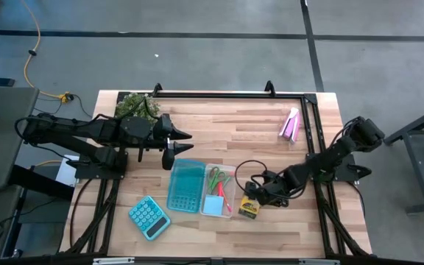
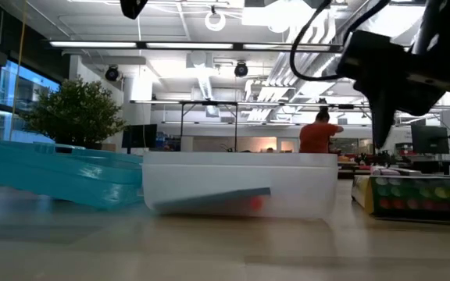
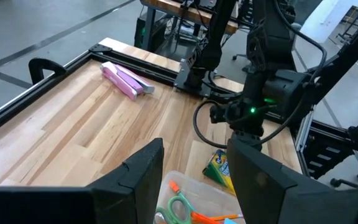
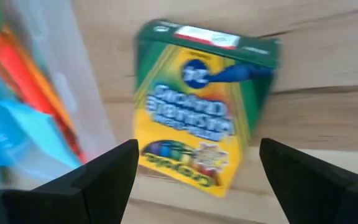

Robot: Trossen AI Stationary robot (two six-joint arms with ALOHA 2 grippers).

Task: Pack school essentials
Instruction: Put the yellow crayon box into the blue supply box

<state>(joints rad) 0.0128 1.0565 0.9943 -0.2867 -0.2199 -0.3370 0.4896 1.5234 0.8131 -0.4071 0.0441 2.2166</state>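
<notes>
The right hand (image 1: pixel 255 200) hangs low over the crayon box (image 1: pixel 248 208), which lies flat on the worktop (image 1: pixel 256 132) just beside the clear plastic bin (image 1: pixel 230 177), on the side away from the teal lid (image 1: pixel 185 184). In the right wrist view the two fingers stand spread wide on either side of the crayon box (image 4: pixel 204 102), with nothing between them yet; the hand holds nothing. Inside the bin already lie the green-handled scissors (image 1: pixel 217 177), a pink marker (image 1: pixel 221 193) and a light-blue note pad (image 1: pixel 213 205). So the step in hand looks to be the pickup of the crayons, the last loose item near the bin. The next move likely calls for a short descent until the fingers straddle the box's narrow sides, then a firm close, a lift clear of the bin wall and a short carry over it. The left hand (image 1: pixel 179 143) waits above the worktop near the lid's far end, fingers apart and empty. The teal calculator (image 1: pixel 149 218) and a pink-and-purple stapler (image 1: pixel 291 124) lie well apart from the bin.
</notes>
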